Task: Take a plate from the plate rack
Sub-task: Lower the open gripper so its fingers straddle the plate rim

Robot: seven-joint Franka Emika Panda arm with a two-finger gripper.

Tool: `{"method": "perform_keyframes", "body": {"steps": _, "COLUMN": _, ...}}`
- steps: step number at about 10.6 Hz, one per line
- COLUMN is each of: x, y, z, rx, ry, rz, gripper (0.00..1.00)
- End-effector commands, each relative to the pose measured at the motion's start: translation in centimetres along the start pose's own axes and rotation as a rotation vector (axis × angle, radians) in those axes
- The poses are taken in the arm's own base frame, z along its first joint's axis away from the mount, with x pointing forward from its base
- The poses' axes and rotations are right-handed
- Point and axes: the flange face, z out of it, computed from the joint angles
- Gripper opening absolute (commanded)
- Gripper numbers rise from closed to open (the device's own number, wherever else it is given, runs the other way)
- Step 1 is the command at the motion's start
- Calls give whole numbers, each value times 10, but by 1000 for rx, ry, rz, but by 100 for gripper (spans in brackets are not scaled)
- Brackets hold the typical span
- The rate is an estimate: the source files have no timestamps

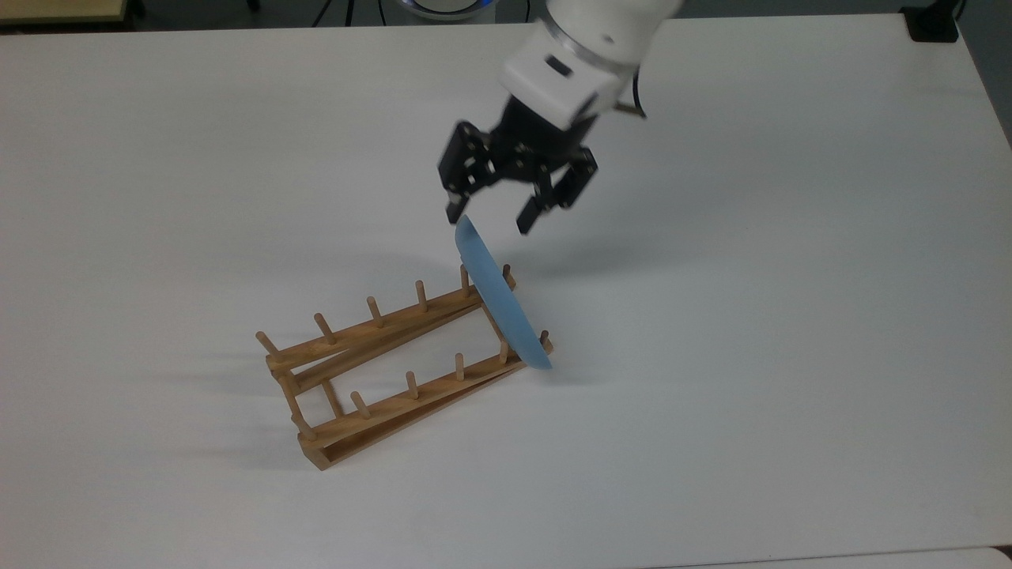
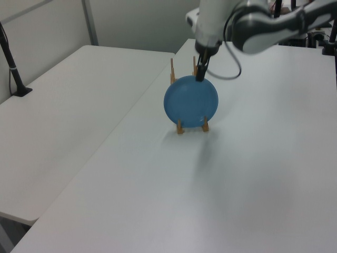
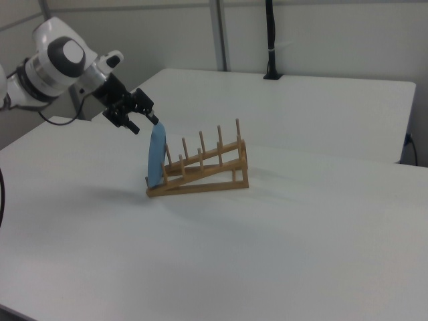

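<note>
Above round blue plate (image 1: pixel 500 300), open black end effector (image 1: pixel 487 220).

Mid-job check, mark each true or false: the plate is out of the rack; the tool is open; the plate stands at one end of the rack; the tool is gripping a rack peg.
1. The plate is out of the plate rack. False: it stands on edge in it.
2. The tool is open. True.
3. The plate sits at one end of the rack. True.
4. The tool grips a peg. False: it hangs open by the plate's top edge.
</note>
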Motion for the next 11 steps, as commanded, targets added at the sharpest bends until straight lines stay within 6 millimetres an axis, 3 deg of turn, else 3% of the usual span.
{"method": "perform_keyframes", "body": {"steps": 1, "x": 8, "y": -19, "z": 17, "rx": -76, "ry": 33, "rz": 12, "gripper": 72}}
{"method": "perform_keyframes", "body": {"steps": 2, "x": 12, "y": -16, "z": 12, "rx": -80, "ry": 47, "rz": 26, "gripper": 68}}
{"method": "perform_keyframes", "body": {"steps": 5, "x": 13, "y": -15, "z": 11, "rx": -124, "ry": 66, "rz": -2, "gripper": 29}}
{"method": "perform_keyframes", "body": {"steps": 7, "x": 14, "y": -14, "z": 11, "rx": -166, "ry": 80, "rz": -29, "gripper": 12}}
{"method": "perform_keyframes", "body": {"steps": 9, "x": 13, "y": -15, "z": 13, "rx": -169, "ry": 78, "rz": -34, "gripper": 1}}
{"method": "perform_keyframes", "body": {"steps": 11, "x": 13, "y": -17, "z": 12, "rx": -168, "ry": 79, "rz": -38, "gripper": 0}}
